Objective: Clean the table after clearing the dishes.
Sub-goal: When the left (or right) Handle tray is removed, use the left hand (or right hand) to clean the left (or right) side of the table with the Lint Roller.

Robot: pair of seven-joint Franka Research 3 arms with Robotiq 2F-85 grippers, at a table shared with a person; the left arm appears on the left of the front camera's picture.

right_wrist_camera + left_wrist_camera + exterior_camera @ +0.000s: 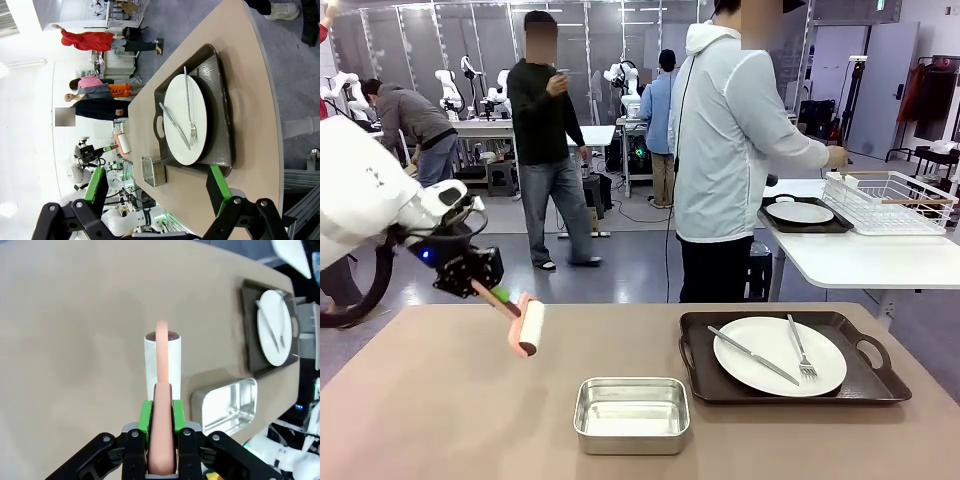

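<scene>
At frame left, the left pincer [492, 292] grips a pink-handled roller [530, 328] over the tabletop [430, 410]; the right pincer [156, 177] is released, facing the plate [175, 95] on its tray [220, 100].

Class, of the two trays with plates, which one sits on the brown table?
The near tray, beside the steel pan; the other tray sits on the white table by the wire rack.

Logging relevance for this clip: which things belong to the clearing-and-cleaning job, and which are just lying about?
Job: table, near plate on tray, far plate, roller in left claw, steel pan.
Lying about: wire rack.
</scene>
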